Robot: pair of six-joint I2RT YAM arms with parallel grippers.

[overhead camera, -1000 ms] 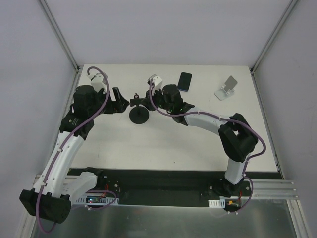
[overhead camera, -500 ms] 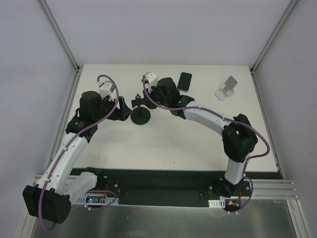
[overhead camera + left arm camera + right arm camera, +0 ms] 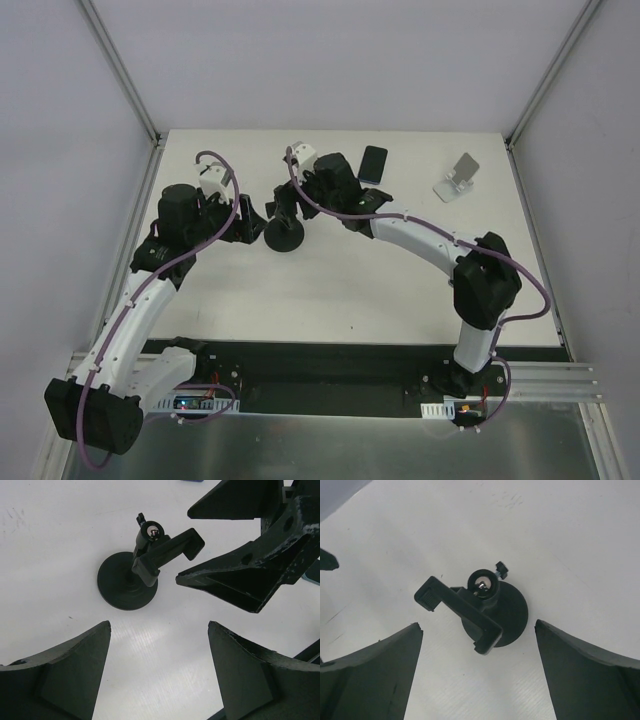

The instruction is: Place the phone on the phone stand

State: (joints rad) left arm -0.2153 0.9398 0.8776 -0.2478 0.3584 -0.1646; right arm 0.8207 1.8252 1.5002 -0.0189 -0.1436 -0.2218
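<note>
The phone (image 3: pixel 373 164), small and black with a bluish rim, lies flat at the back of the table, right of my right wrist. The phone stand (image 3: pixel 284 235) is black with a round disc base and stands at the table's middle. Its jointed clamp arm (image 3: pixel 462 611) tilts over the disc base (image 3: pixel 125 584). My right gripper (image 3: pixel 283 203) hovers open just above the stand's top, its jaws (image 3: pixel 479 626) wide with nothing between them. My left gripper (image 3: pixel 253 216) is open just left of the stand, empty, its jaws (image 3: pixel 158 627) facing the stand.
A small silver folded-metal stand (image 3: pixel 457 180) sits at the back right. The right gripper's black fingers (image 3: pixel 250 575) fill the upper right of the left wrist view, close to the clamp. White enclosure walls and posts border the table's back and sides.
My right gripper has gone from nearly shut at the stand's top to wide open. The left arm sank a little beside the stand, staying open. The stand stays in place.
</note>
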